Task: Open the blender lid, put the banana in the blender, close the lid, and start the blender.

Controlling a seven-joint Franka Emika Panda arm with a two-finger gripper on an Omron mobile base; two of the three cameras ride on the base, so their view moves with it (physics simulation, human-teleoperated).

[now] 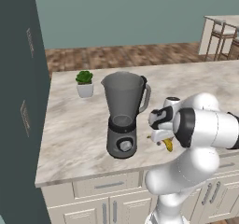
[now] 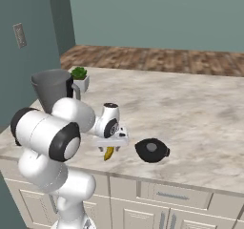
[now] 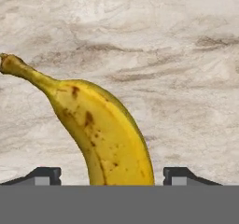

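Gripper low over banana, fingers spread either side without contact, lid off so blender can take it.

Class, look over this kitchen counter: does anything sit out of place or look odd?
Yes. The blender lid lies flat on the counter, away from the blender, whose jar stands uncovered. The banana lies loose on the counter between the gripper's fingertips.

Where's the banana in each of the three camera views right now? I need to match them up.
Left base view: banana right of centre, beneath the tool, right of the blender.
Right base view: banana left of centre, under the tool, left of the blender lid.
Hand view: banana centre-bottom, between the fingertips.
Shared landmark: the marble counter.
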